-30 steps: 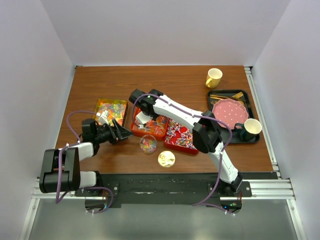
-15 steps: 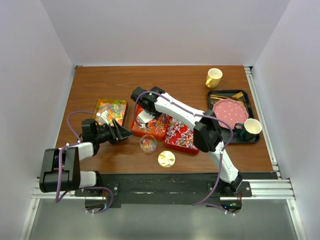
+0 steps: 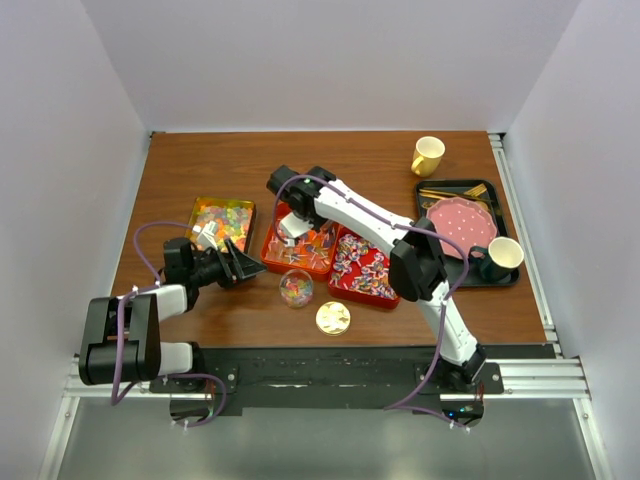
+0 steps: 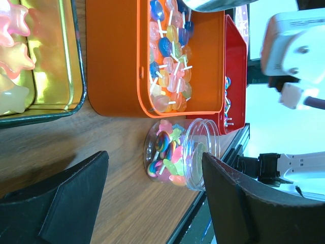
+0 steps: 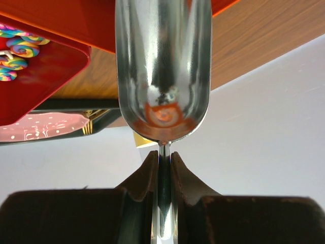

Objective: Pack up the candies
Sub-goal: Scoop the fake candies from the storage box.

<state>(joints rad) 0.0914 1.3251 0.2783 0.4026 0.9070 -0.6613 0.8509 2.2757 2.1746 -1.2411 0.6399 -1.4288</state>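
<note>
On the brown wooden worktop [image 3: 200, 165], a rectangular gold metal tin [image 4: 51, 61] holds orange, yellow and green gummy candies [image 3: 225, 214]. At the tin's 6 o'clock the left hand [image 3: 248, 257] sits low. Its two black fingers are spread wide with nothing between them, and the gap faces 3 o'clock toward a small clear round plastic jar [image 3: 296, 288]. The jar is lidless and partly filled with mixed candies. At the jar's 12 o'clock an orange rectangular tray [image 4: 111, 56] carries shiny lollipops. Just beside it, at its 3 o'clock, a red rectangular tray [image 4: 237, 76] carries swirled ones. The right hand [image 5: 162, 158] hangs over the orange tray's 12 o'clock end, pinched tight on the thin handle of a shiny metal scoop [image 5: 162, 66]. A round gold lid [image 3: 333, 318] lies at the jar's 5 o'clock, apart from it.
</note>
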